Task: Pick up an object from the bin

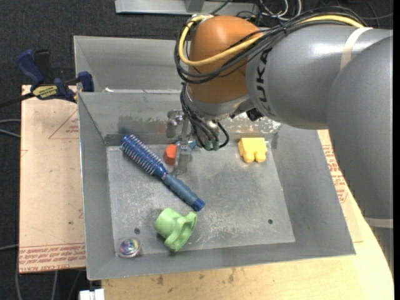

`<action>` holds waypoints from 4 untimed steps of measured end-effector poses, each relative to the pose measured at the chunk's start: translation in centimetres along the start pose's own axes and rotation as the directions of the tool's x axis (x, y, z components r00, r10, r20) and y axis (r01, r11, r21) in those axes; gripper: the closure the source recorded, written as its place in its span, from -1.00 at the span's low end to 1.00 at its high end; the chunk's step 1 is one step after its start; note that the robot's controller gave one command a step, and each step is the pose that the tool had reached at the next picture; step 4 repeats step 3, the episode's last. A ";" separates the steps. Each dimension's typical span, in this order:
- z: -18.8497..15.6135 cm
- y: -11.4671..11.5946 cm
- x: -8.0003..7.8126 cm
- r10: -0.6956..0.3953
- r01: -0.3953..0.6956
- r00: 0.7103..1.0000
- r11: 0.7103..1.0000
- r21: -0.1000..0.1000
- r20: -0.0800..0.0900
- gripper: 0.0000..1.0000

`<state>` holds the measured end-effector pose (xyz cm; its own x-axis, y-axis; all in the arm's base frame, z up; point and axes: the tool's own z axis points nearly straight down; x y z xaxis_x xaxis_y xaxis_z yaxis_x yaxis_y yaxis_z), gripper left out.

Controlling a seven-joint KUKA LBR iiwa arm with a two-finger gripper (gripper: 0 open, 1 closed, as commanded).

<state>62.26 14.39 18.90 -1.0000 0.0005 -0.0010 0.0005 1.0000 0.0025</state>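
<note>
Hanging beside small orange block (169, 151) (near blue brush (156, 164)): gripper (183, 149).

Arm (325, 74): large rounded links in a smooth silver-grey casing, with a paler band (351, 42) across one link. Black lettering (257, 83) runs along the casing beside the wrist (only partly readable, "UK"). Wrist: glossy orange cover (219, 55), dome-shaped. Cables (185, 49): one yellow and several black, looped around the cover and routed back along the arm. Below the cover, thin dark and green wires (211, 139) lead to the gripper (183, 147), a small unit of bare grey metal
</note>
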 end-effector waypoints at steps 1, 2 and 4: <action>11.0 0.0 2.4 0.063 -0.063 0.998 0.998 0.002 -0.006 -1.00; 10.6 0.0 2.2 0.065 -0.065 0.998 0.998 0.001 -0.002 1.00; -8.7 2.3 -1.0 0.100 -0.100 0.995 0.995 -0.003 0.009 1.00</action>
